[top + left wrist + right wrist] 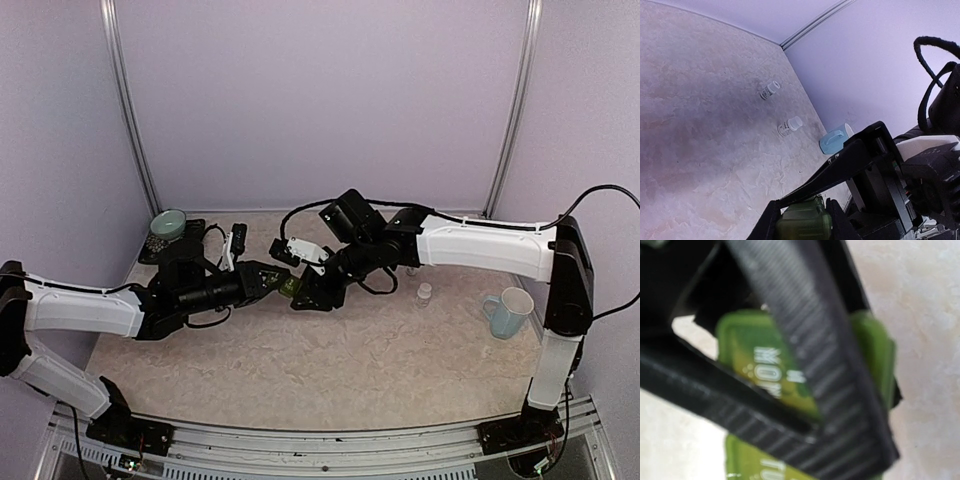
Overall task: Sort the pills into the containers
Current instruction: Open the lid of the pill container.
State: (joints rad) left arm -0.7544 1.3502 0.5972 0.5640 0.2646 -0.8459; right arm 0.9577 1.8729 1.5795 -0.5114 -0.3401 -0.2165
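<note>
Top view, left gripper: extends from the lower left to the middle of the frame, closed narrow on the containers.
Top view, containers: a small dark green strip at frame centre, between the tips of the two arms.
Top view, right gripper: enters from the right and meets the strip from the other side. Its own black body hides the jaws, so I cannot tell how wide they stand.
Top view, surroundings: pale green bowl at upper left; a pill bottle right of centre on the table; pale blue mug farther right.
Left wrist, grip: at the bottom edge, the green containers sit pinched between two dark fingers.
Left wrist, beyond: one pill bottle lies above centre and another pill bottle below it, with the mug to the right.
Right wrist, containers: very close and blurred, with bright green lids bearing white letters.
Right wrist, fingers: ribbed black bars cross the lids, possibly touching them, but the grip is unclear.
</note>
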